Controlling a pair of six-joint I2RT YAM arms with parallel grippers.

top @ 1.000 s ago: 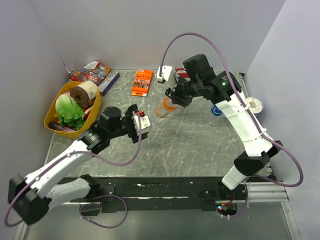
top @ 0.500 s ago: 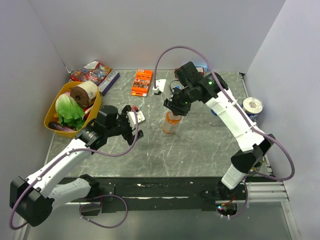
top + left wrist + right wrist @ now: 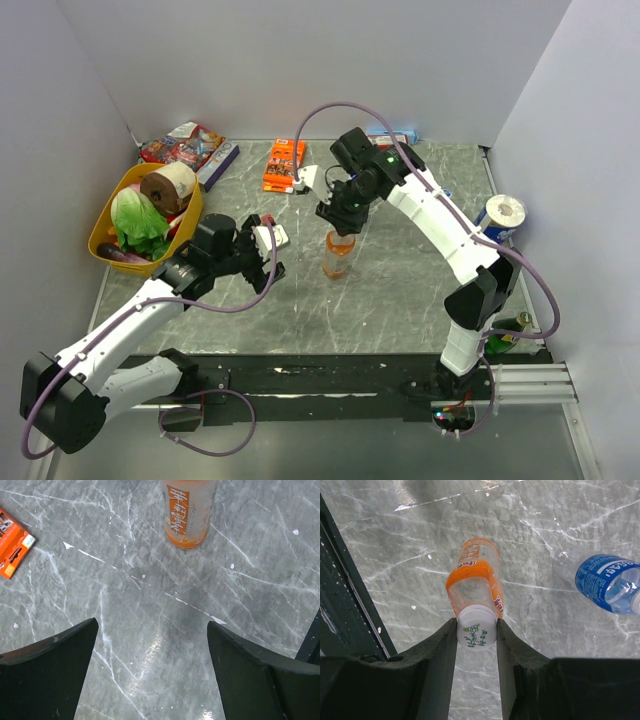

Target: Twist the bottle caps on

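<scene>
Currently, right gripper (image 3: 476, 625) grips whitish cap (image 3: 476, 636) on orange bottle (image 3: 474, 580), tilted earlier, now upright; left gripper (image 3: 152, 630) wide, empty.

The orange bottle (image 3: 189, 510) is just ahead of the left gripper (image 3: 152, 625). Its label has an orange stripe with white Chinese signs going from top to bottom. They look like 茉莉蜜茶.

Between the fingers of the right gripper (image 3: 476, 624) is the white cap (image 3: 476, 630), with a little green flower drawing on top. Ahead and to the right of that gripper, the blue bottle (image 3: 607, 582) shows the white letters "CAR", part of a longer word.

The orange box (image 3: 12, 550), ahead and left of the left gripper, has print too small to read.
</scene>
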